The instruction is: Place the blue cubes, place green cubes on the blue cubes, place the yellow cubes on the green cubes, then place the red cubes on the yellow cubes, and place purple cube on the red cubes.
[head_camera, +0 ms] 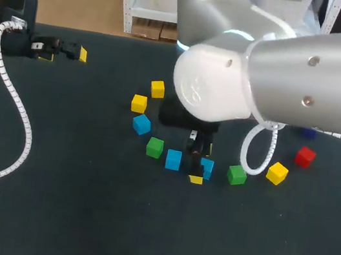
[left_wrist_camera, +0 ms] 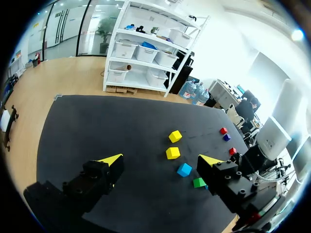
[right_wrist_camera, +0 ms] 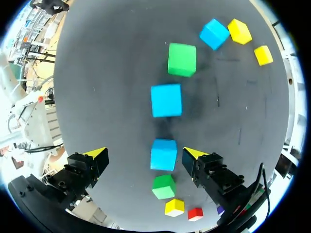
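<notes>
Where the right gripper (right_wrist_camera: 145, 154) hangs low over the black table (head_camera: 77, 216), its yellow-tipped fingers stand wide apart. A blue cube (right_wrist_camera: 163, 154) sits on the table between them, closer to one finger and, as far as the wrist view lets me judge, touched by neither. Just ahead of that cube lies a second blue cube (right_wrist_camera: 166, 100), then a green cube (right_wrist_camera: 182, 59). Farther on are a third blue cube (right_wrist_camera: 214, 33) and a pair of yellow cubes (right_wrist_camera: 239, 30). On the gripped-side cube's other flank, under the gripper, a second green cube (right_wrist_camera: 163, 186) lies near, then a lone yellow cube (right_wrist_camera: 174, 207) and a red cube (right_wrist_camera: 195, 213). The purple cube (head_camera: 308, 132) is beyond these, half hidden by the right arm (head_camera: 310, 72). Well apart from the blue cube, near the table's far edge, the left gripper (head_camera: 65, 55) hovers with its fingers spread, holding nothing.
</notes>
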